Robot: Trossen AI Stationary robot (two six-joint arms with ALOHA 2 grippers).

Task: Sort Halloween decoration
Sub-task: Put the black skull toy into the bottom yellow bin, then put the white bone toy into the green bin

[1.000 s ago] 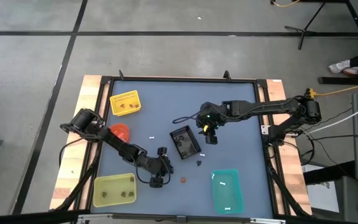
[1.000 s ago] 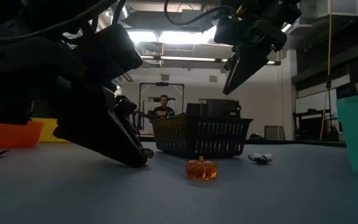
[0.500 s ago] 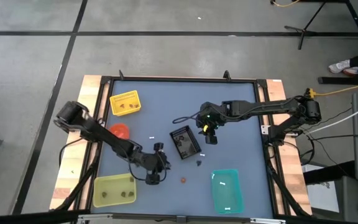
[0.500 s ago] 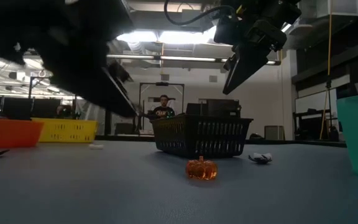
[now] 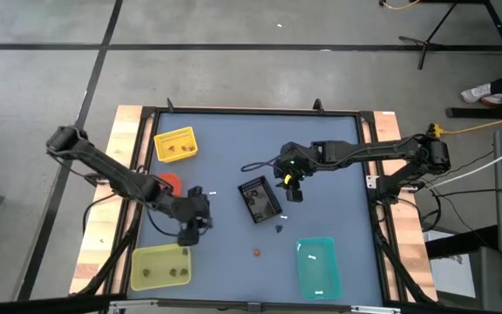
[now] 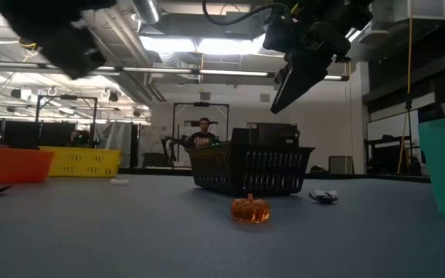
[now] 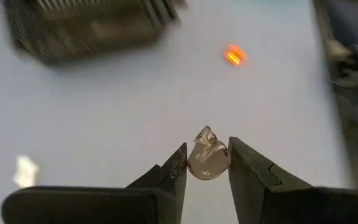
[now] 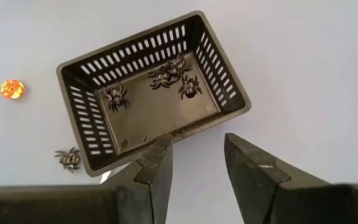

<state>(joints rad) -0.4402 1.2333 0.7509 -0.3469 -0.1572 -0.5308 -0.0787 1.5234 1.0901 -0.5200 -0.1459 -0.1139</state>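
Since a second ago the left arm has been drawn back from beside the small translucent orange plastic pumpkin (image 5: 256,253) toward the left of the blue tabletop (image 5: 234,139), and its hand (image 5: 192,228) is now raised. It is closed on a small pale translucent trinket (image 7: 207,156), pinched between the fingertips. The right hand has not shifted.

The sort is judged well under way but unfinished. Just beyond the left hand, toward the near edge, lies the yellow-green plastic tray (image 5: 159,266), in which a few dark bits are seen. Well beyond it, toward the far edge, the yellow slotted basket (image 5: 174,145) holds some small brownish pieces; the shallow orange dish (image 5: 169,184) is partly hidden by the arm. A tiny white trinket (image 5: 213,193) lies loose between the hands.

Under the right hand (image 5: 291,187), whose fingers stand apart and empty, sits the black slotted rectangular basket (image 8: 154,87) with four dark plastic spiders (image 8: 166,74) inside. One dark spider (image 8: 68,158) lies loose just outside it, and the pumpkin is unsorted. Farthest right, the teal plastic bin (image 5: 316,266) holds white pieces.
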